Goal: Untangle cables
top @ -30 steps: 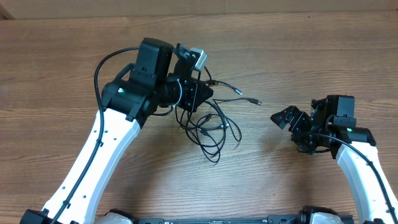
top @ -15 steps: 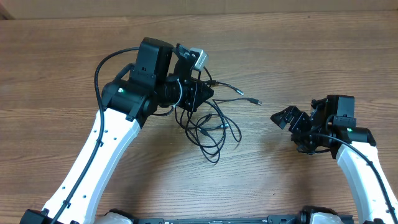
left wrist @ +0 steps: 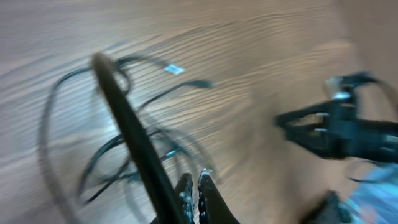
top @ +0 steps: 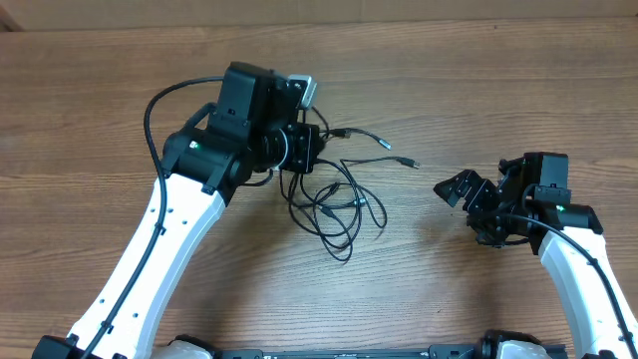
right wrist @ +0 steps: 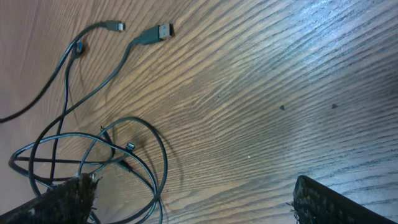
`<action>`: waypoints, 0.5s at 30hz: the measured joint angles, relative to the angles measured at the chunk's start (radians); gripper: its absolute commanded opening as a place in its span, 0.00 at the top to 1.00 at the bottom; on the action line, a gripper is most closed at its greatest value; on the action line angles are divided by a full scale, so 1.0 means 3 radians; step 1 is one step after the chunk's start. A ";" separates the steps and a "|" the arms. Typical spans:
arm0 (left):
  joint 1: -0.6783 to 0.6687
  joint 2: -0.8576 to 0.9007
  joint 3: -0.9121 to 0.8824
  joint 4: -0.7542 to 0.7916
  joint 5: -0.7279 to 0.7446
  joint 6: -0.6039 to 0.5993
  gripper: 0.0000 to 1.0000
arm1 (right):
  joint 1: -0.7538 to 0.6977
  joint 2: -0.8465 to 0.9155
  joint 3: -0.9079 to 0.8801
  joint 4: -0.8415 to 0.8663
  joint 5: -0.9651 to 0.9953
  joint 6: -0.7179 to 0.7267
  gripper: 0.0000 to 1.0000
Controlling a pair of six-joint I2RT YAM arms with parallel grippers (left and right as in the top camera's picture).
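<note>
The thin black cables (top: 334,204) lie in a loose tangle of loops at mid-table, with two plug ends (top: 407,161) trailing to the right. My left gripper (top: 307,150) sits at the tangle's upper left edge, over its top strands. In the blurred left wrist view its fingertips (left wrist: 194,185) are pressed together above the cables (left wrist: 118,146); no strand shows between them. My right gripper (top: 459,187) stands open to the right of the tangle, apart from it. The right wrist view shows the loops (right wrist: 93,149) and a silver USB tip (right wrist: 163,29) beyond the wide-spread right gripper (right wrist: 202,205).
A thick black wire (top: 164,100) arcs off the left arm, and a dark cord (left wrist: 134,134) crosses the left wrist view. Bare wooden table (top: 449,80) surrounds the tangle. The far table edge (top: 399,22) runs along the top.
My left wrist has turned and drawn slightly left, and the top strands of the tangle shifted with it. The right arm has not moved.
</note>
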 measured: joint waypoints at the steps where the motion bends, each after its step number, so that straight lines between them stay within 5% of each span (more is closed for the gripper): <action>1: 0.0000 0.0000 0.0000 -0.0060 -0.0106 -0.0014 0.96 | 0.0000 0.0000 0.0000 0.0001 0.0000 0.0001 0.00; 15: 0.0000 0.0000 0.0000 -0.0237 -0.0758 -0.0192 0.96 | 0.0000 0.0000 0.0000 -0.0001 -0.0001 -0.0003 0.00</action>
